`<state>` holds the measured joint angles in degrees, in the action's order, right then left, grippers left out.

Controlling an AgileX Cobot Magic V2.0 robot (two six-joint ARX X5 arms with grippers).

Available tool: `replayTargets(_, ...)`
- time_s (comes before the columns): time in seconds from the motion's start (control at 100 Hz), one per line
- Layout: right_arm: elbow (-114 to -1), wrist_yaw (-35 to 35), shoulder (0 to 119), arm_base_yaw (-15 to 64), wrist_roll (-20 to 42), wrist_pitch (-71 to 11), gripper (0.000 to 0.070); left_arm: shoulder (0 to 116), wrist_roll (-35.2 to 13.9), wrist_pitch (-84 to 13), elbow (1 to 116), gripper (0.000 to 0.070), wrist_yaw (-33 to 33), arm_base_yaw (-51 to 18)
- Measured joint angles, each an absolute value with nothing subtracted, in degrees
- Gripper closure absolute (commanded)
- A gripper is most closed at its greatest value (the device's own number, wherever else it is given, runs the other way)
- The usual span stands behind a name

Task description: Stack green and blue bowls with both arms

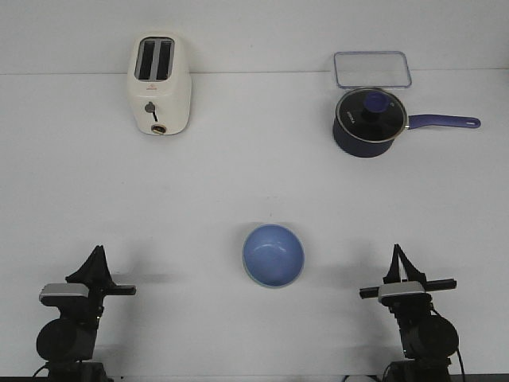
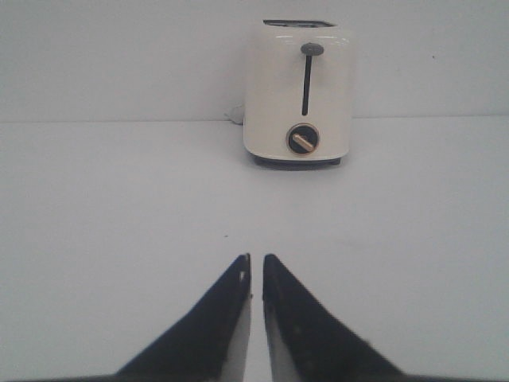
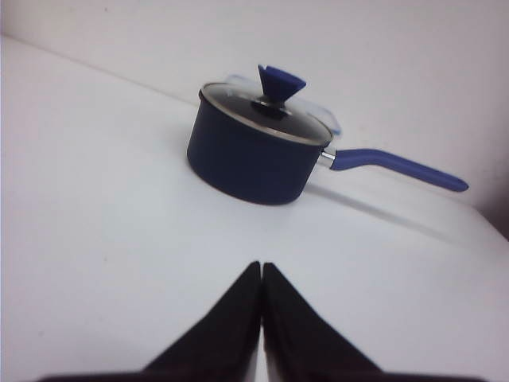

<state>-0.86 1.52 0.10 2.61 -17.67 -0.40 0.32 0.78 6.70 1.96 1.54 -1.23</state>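
The blue bowl (image 1: 273, 255) sits upright on the white table (image 1: 238, 183), near the front edge and midway between the two arms; a pale greenish rim shows along its lower left edge, so it seems to be nested in the green bowl (image 1: 249, 273), though little of that one can be seen. The left gripper (image 1: 99, 256) rests at the front left, well apart from the bowls, its fingers nearly together with only a thin slit and nothing held. The right gripper (image 1: 395, 256) rests at the front right, fingers closed tip to tip, empty. At the far left stands a cream toaster (image 1: 160, 83). At the far right is a navy saucepan (image 1: 367, 123) with a glass lid, its handle pointing right, and just behind it a clear container (image 1: 372, 69). Nothing lies between either gripper and the bowls
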Motion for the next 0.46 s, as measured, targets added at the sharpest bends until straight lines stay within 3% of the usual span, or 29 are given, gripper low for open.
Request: replayTargets(0.46,-0.86,1.52,0.1,2.61,-17.78,0.36,0.07,0.32,0.78,6.7,1.96,0.0685,1.54,-1.23)
